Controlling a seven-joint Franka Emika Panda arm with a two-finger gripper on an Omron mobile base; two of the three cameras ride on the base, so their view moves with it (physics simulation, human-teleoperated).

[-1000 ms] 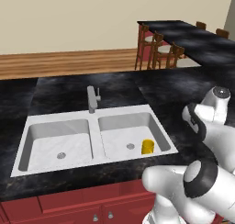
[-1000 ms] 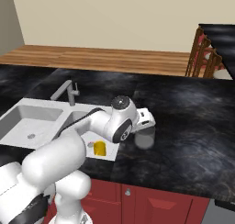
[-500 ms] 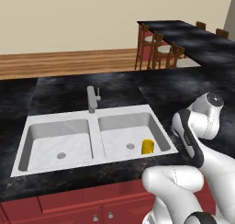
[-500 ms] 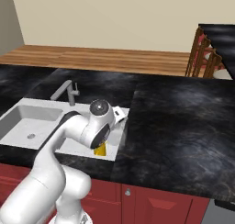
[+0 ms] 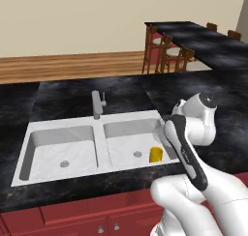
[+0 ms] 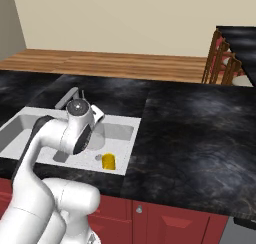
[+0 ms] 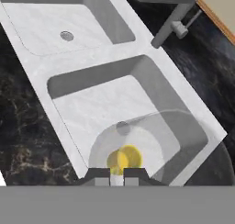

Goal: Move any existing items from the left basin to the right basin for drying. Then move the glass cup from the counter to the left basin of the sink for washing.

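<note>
1. left base view: the white arm rises from the lower right and bends over the right end of the sink (image 5: 97, 148), a pale double bowl set in the black marbled counter (image 5: 87, 92). the left basin (image 5: 58, 150) lies bare around its round drain. in the right basin (image 5: 133, 143) a small yellow cup (image 5: 155, 154) stands upright near the front right corner, just right of the drain. the grey faucet (image 5: 98, 103) stands at the back centre, between the two bowls. the gripper itself is hidden behind the arm's wrist. wooden stools (image 5: 167, 56) line a separate black bar top (image 5: 203, 39) at upper right.

2. right base view: the arm crosses the sink (image 6: 122, 133) from the lower left, its wrist hanging above the right basin (image 6: 117, 130). a faint see-through cylinder, the glass cup (image 6: 96, 138), shows just beyond the wrist, above the basin. the yellow cup (image 6: 108, 161) stands on the basin floor near the front rim.

3. hand view: the gripper (image 7: 116, 173) looks down into the right basin (image 7: 101, 103), its jaws drawn together on the rim of the glass cup (image 7: 137, 145), whose clear wall spreads as a pale ring over the basin floor. the yellow cup (image 7: 124, 159) shows through the glass, right under the fingertips, beside the drain. the left basin (image 7: 50, 25) sits further up, the faucet (image 7: 170, 16) at upper right.
</note>
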